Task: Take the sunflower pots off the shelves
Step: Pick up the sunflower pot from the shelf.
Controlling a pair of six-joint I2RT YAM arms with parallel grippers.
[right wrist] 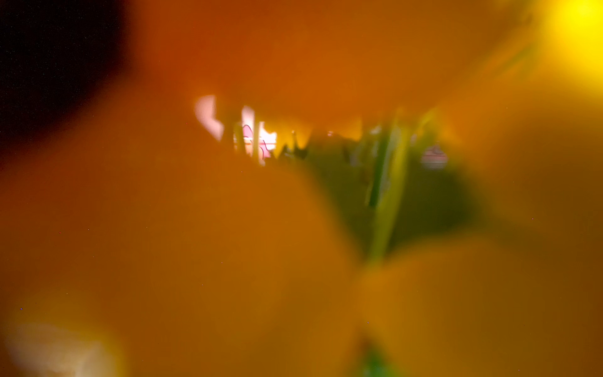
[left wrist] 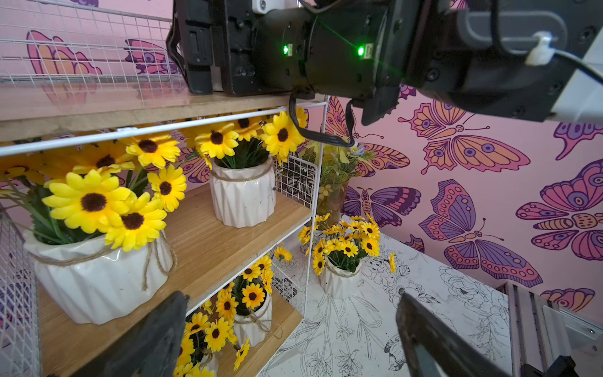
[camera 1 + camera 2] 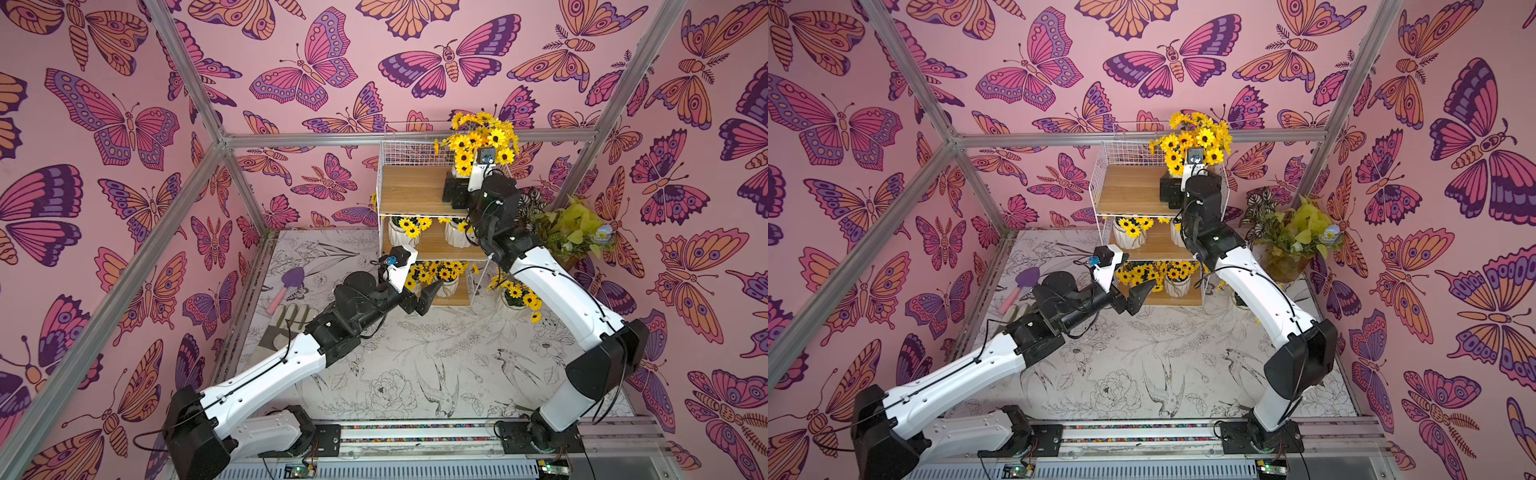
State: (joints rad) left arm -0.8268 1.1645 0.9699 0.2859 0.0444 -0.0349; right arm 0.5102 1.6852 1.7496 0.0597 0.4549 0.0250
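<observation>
While the right gripper (image 3: 456, 183) works at the top of the shelves (image 3: 409, 189) against the top-tier sunflower pot (image 3: 482, 137), petals smother its wrist view, so I cannot tell its finger state.

Risk: a blind closure catches stems and tips the pot off the edge.

Spread fully and empty, the left gripper (image 3: 429, 294) hovers near the middle-tier pots. The arms could collide.

On the table (image 3: 415, 353), the shelves (image 3: 415, 189) stand at 12 o'clock: wire sides closed, fronts open. The right arm (image 3: 494, 199) blocks the top board's right half; the left half lies bare. A pot (image 3: 517, 296) sits at 1 o'clock, a trowel (image 3: 286, 286) at 10.
</observation>
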